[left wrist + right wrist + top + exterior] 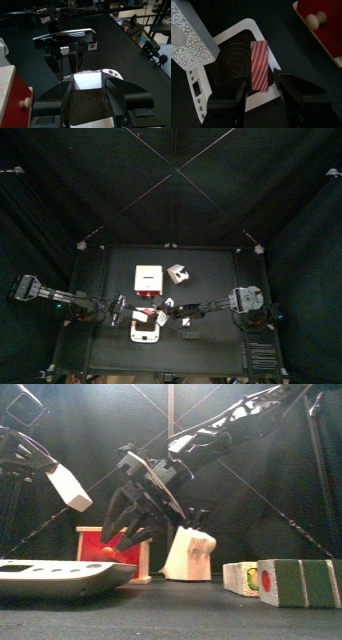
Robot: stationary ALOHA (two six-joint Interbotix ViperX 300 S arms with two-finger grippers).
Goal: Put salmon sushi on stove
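The salmon sushi [260,64], a small red-and-white striped piece, lies flat on the black burner of the white stove [234,30]. My right gripper [260,80] hangs over the sushi's near end. It is open, with a jaw on each side and a thin gap to each. The stove [144,335] sits at the table's front, and the right gripper [158,315] reaches it from the right. My left gripper [88,84] hovers over the same stove, shut on a long white block [87,81]. In the front view that block [67,489] is up in the air.
A red-and-white box with a round knob [321,25] stands just behind the stove [60,574]. A white box [178,275] stands to the right of it. Green-and-white blocks [281,582] lie at the front right.
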